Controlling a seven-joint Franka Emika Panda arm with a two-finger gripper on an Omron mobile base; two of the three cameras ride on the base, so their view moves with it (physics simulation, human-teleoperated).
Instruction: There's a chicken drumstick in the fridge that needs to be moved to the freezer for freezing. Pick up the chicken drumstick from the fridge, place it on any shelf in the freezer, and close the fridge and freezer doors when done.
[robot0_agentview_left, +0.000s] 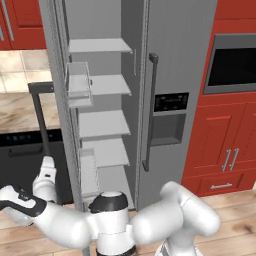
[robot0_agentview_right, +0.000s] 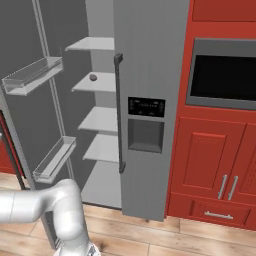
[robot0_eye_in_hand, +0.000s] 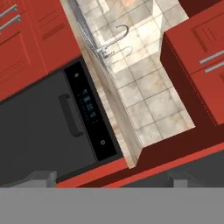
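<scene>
One door (robot0_agentview_right: 30, 115) of the tall grey fridge is swung wide open, the left one, and the right door (robot0_agentview_right: 150, 60) beside it is shut, with its dark dispenser panel (robot0_agentview_right: 145, 131) facing me. Inside the open compartment I count a stack of pale shelves. On the second shelf from the top (robot0_agentview_right: 95, 82) lies a small brownish lump that I take for the chicken drumstick (robot0_agentview_right: 93, 77); it is too small for me to be sure. It sits near the middle of that shelf, with nothing touching it.

My arm (robot0_agentview_left: 75, 225) is folded low and reaches out to the left, well apart from the shelves. Through the hand view I look at a black dishwasher (robot0_eye_in_hand: 43, 131) set among red cabinets (robot0_eye_in_hand: 26, 39), and at a faucet (robot0_eye_in_hand: 118, 39) over a sink in the tiled counter. The gripper (robot0_eye_in_hand: 111, 178) stands wide, its two fingertips (robot0_eye_in_hand: 41, 178) far apart at the bottom edge with nothing between them.

Two clear bins (robot0_agentview_right: 31, 75) hang on the inside of the open door. A dark oven (robot0_agentview_right: 225, 72) sits in the red cabinetry right of the fridge.
</scene>
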